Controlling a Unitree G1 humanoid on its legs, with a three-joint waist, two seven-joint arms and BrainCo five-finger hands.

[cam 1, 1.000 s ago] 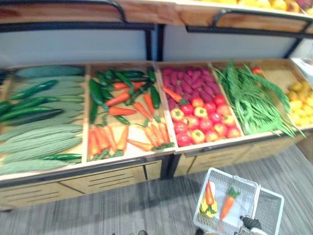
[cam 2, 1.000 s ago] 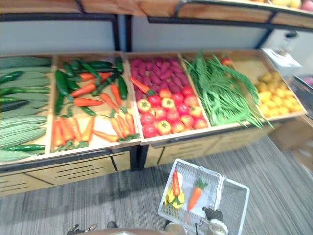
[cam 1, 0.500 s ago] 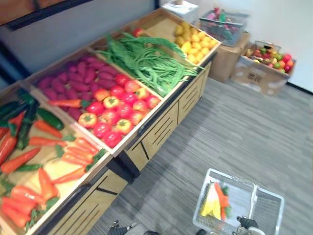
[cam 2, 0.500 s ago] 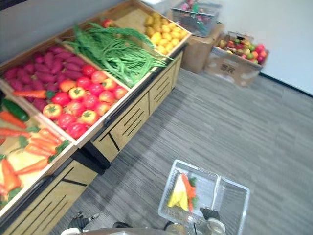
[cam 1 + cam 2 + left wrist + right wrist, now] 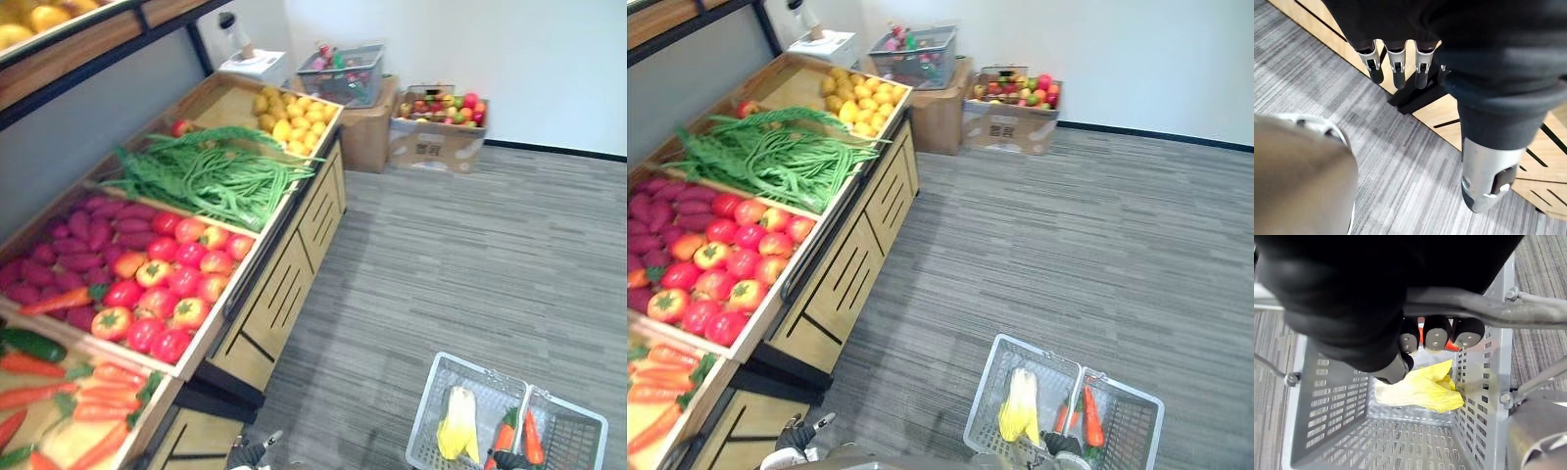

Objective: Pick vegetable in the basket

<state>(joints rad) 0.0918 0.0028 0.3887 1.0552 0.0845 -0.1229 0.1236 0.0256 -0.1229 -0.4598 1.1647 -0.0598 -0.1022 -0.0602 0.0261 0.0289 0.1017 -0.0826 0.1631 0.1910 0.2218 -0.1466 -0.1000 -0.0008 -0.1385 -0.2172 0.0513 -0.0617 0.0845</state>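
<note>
Likely to go wrong first at the worktop (image 5: 294, 264), close by on the left, with the left robot hand (image 5: 1396, 63) hanging just beside its wooden front, fingers straight and loose, holding nothing. Could scrape that front on any turn or reach.

Next, the basket (image 5: 428, 416), hung low at the right from the right robot hand (image 5: 1437, 335), fingers curled round the handle (image 5: 1498, 313). Apt to swing on a turn and, with a slack grip, to tip and spill the load. Inside already: a yellow leafy vegetable (image 5: 1425, 389) on the mesh bottom and carrots (image 5: 1091, 416) beside it, probably light enough to slide.

More vegetables well apart from the basket, up in the worktop's compartments:
- long green beans (image 5: 211, 176)
- tomatoes (image 5: 171, 294) beside purple tubers (image 5: 69, 245)
- loose carrots (image 5: 98, 392) at the nearest end
- yellow produce (image 5: 289, 113) at the farthest end

With the beans, tangled as they lie, a risk of dragging neighbours over the rim on a careless pull. With the tomatoes, round and heaped, a risk of rolling.

Around: grey carpet floor (image 5: 470, 255), open to the right. Against the far wall, cardboard boxes (image 5: 431, 147) of mixed fruit and a second grey crate (image 5: 343, 73) atop one, well away. Nothing between either robot hand and the compartments but the worktop's own raised rim.
</note>
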